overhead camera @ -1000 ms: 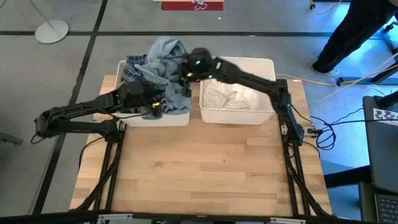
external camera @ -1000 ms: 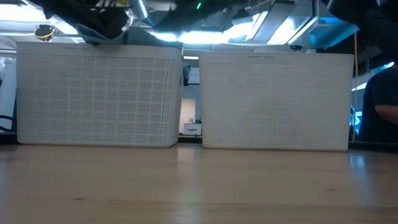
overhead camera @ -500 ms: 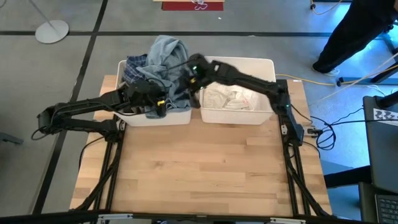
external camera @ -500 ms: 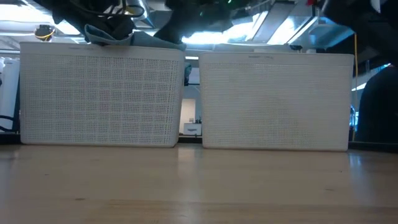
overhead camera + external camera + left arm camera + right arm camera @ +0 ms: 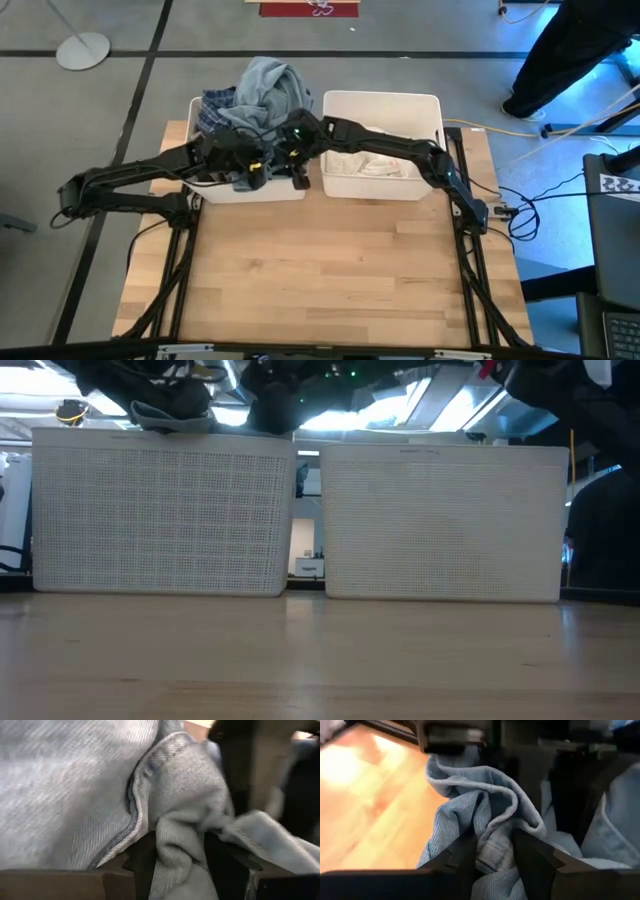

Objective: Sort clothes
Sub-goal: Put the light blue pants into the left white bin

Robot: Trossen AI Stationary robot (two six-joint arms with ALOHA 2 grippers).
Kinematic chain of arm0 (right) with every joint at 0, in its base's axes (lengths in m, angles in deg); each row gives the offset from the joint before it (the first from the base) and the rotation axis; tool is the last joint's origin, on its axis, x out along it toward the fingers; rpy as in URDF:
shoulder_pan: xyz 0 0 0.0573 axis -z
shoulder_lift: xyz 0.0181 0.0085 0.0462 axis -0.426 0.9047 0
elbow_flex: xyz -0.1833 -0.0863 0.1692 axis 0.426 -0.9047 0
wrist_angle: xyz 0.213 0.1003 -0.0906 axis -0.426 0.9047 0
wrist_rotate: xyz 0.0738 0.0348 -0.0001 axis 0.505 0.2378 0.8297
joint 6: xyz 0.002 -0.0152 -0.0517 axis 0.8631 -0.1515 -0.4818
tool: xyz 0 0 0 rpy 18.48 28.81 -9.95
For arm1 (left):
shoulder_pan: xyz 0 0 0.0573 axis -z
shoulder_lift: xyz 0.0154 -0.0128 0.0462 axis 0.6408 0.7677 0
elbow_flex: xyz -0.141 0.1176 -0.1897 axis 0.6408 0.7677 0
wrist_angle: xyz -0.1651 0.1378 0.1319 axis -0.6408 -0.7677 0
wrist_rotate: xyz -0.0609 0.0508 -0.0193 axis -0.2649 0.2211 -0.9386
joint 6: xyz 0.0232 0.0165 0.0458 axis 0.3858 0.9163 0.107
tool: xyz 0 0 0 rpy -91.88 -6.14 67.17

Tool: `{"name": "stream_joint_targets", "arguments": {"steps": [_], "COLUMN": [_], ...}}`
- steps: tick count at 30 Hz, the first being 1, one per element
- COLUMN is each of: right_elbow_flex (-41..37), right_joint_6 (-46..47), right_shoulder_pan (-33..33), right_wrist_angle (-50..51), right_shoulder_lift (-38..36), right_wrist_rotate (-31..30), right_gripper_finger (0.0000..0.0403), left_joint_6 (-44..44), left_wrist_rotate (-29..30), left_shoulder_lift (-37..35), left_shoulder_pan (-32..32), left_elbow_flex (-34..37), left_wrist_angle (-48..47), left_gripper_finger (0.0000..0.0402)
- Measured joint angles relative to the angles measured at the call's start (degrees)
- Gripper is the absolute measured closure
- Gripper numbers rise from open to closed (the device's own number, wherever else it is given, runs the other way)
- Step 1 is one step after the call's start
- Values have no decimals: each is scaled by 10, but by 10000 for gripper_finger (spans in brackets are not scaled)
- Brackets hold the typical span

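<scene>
Both the left gripper [image 5: 175,865] and right gripper [image 5: 492,857] pinch crumpled, twill-woven light blue denim [image 5: 268,85] above the left white mesh-walled bin [image 5: 290,188] on the pale wood counter [image 5: 320,270].

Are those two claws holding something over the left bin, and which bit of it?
Yes. Both grip the light blue denim garment: the left pincer pinches a bunched fold, and the right pincer pinches another fold.
</scene>
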Motion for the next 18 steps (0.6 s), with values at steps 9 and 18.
{"name": "stream_joint_targets", "arguments": {"steps": [9, 18], "right_elbow_flex": [1, 1], "right_joint_6": [24, 35], "right_shoulder_pan": [13, 14], "right_wrist_angle": [1, -4], "right_shoulder_lift": [50, 69], "right_wrist_rotate": [51, 64], "right_gripper_finger": [269, 269], "left_joint_6": [1, 64], "left_wrist_rotate": [27, 163], "left_shoulder_lift": [-97, -105], "left_shoulder_pan": [13, 11], "left_elbow_flex": [-31, -30], "left_wrist_angle": [-15, 15], "left_gripper_finger": [243, 243]}}
